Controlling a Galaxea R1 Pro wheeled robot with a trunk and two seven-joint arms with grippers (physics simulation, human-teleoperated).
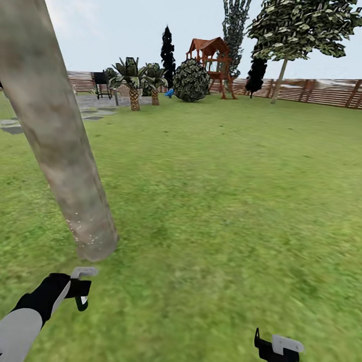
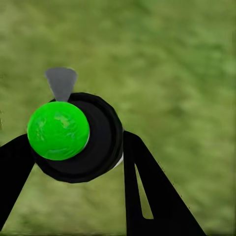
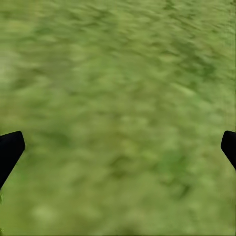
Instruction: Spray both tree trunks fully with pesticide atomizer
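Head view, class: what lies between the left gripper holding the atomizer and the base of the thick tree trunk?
Only a short strip of bare grass separates the left gripper from the speckled tree trunk.

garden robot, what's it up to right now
The robot stands on the lawn beside a thick tree trunk. Its left gripper is shut on the pesticide atomizer, a black bottle with a green ball and a grey nozzle, held low near the foot of the trunk. A scatter of white specks shows near the trunk's base, while the rest looks bare. The right gripper is open over the grass, holding nothing.
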